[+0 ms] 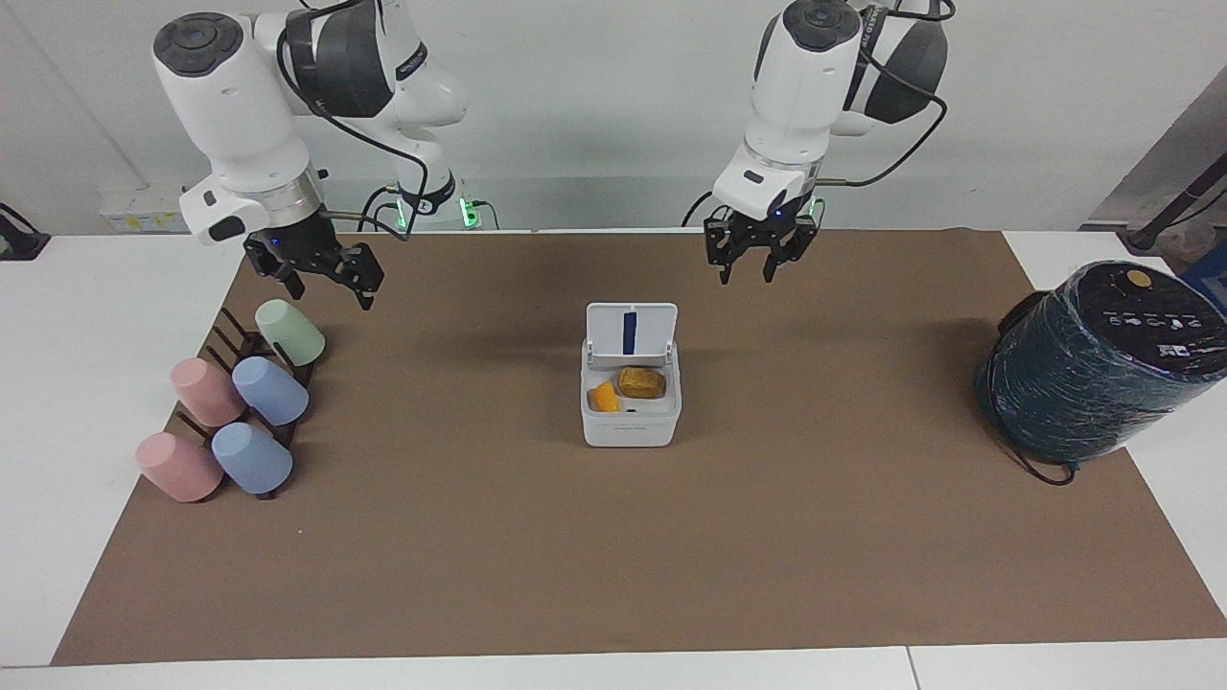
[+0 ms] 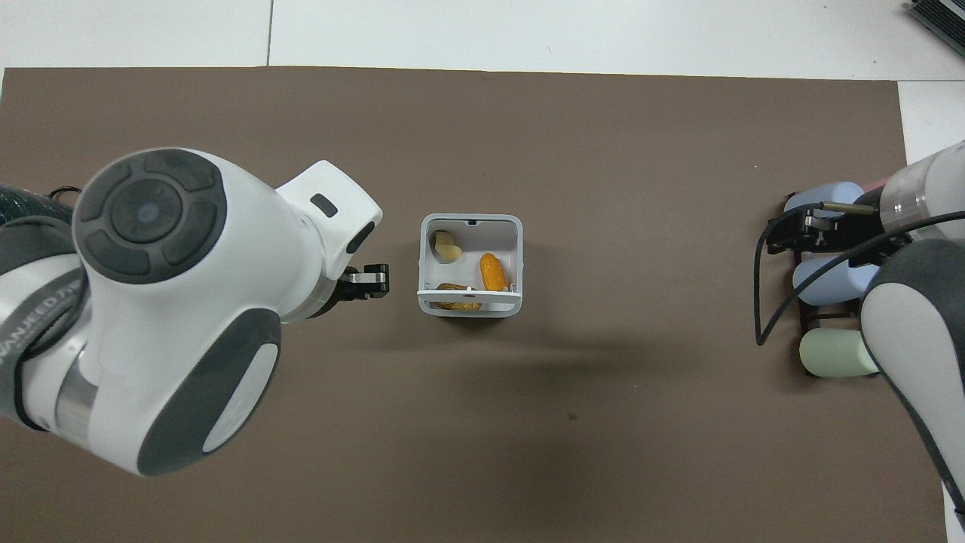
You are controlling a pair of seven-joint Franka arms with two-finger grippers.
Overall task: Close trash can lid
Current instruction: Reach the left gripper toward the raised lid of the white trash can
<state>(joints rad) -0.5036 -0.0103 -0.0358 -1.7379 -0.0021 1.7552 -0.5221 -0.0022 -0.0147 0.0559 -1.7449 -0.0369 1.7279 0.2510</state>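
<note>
The trash can (image 1: 630, 431) is a small white box in the middle of the brown mat; it also shows in the overhead view (image 2: 424, 249). Its lid (image 1: 631, 333) stands upright and open on the edge nearer the robots, blue stripe showing; from overhead only its thin edge (image 2: 470, 296) shows. Orange, brown and pale pieces lie inside. My left gripper (image 1: 747, 266) is open and empty, raised over the mat beside the can toward the left arm's end, apart from the lid; it also shows from overhead (image 2: 375, 277). My right gripper (image 1: 328, 280) waits open over the cup rack.
A dark wrapped cylinder (image 1: 1093, 369) stands at the left arm's end of the mat. A rack (image 1: 251, 345) with several pastel cups (image 1: 271, 391) lies at the right arm's end. The left arm's body hides much of the mat in the overhead view.
</note>
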